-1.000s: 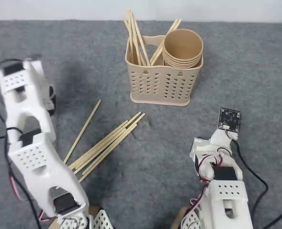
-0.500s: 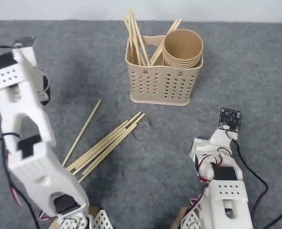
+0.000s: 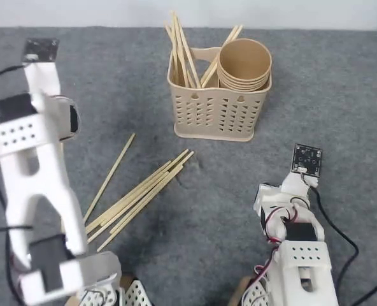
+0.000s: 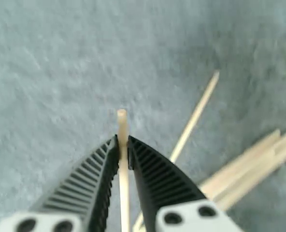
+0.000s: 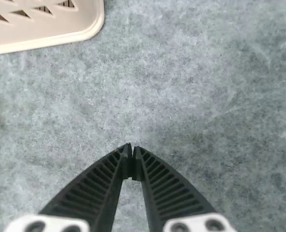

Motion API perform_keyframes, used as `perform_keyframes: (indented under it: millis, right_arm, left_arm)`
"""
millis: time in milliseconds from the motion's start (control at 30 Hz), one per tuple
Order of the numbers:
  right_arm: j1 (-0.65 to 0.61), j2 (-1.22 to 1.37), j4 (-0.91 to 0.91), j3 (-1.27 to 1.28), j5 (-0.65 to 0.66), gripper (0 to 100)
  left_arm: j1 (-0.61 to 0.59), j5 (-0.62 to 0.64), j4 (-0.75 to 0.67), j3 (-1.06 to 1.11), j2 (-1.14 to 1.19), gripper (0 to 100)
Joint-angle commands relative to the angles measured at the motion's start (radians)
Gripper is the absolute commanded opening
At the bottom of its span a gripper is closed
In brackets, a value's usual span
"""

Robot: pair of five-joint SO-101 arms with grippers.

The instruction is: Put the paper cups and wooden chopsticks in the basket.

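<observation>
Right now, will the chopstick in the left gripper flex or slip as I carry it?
Probably stiff: the chopstick runs straight through the left gripper. Likely light, being thin wood. It could slide, lying lengthwise between the jaws.

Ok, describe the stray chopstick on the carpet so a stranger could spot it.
From the beige basket at the far side of the grey carpet, look nearer, to where chopsticks lie flat. The stray chopstick lies alone, on the left arm's side of the bundle, whose sticks lie pressed together.
</observation>
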Motion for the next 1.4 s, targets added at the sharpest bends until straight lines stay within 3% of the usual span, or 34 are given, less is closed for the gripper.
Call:
perform_keyframes:
  millis: [0,200,467,867,967,1100,1367]
  right_arm:
    - [0.007,-0.025,-0.019,-0.008,0.017,0.9]
    - [0.007,-0.025,-0.019,-0.008,0.017,0.9]
    - [0.01,-0.025,-0.024,-0.008,0.017,0.9]
    - [0.01,-0.025,-0.025,-0.008,0.02,0.9]
    - [0.01,-0.025,-0.025,-0.008,0.02,0.9]
    - [0.012,-0.025,-0.025,-0.009,0.021,0.9]
    - [0.012,-0.025,-0.025,-0.012,0.021,0.9]
  left_arm:
    - [0.012,0.106,-0.267,0.153,-0.153,1]
    - [0.075,0.253,-0.643,0.377,-0.328,1]
    - [0.23,0.405,-1.092,0.478,-0.473,1]
    - [0.505,0.427,-1.752,0.483,-0.471,1]
    - [0.565,0.427,-1.769,0.424,-0.43,1]
    - [0.618,0.427,-1.648,0.321,-0.342,1]
    - [0.623,0.427,-1.634,0.294,-0.12,1]
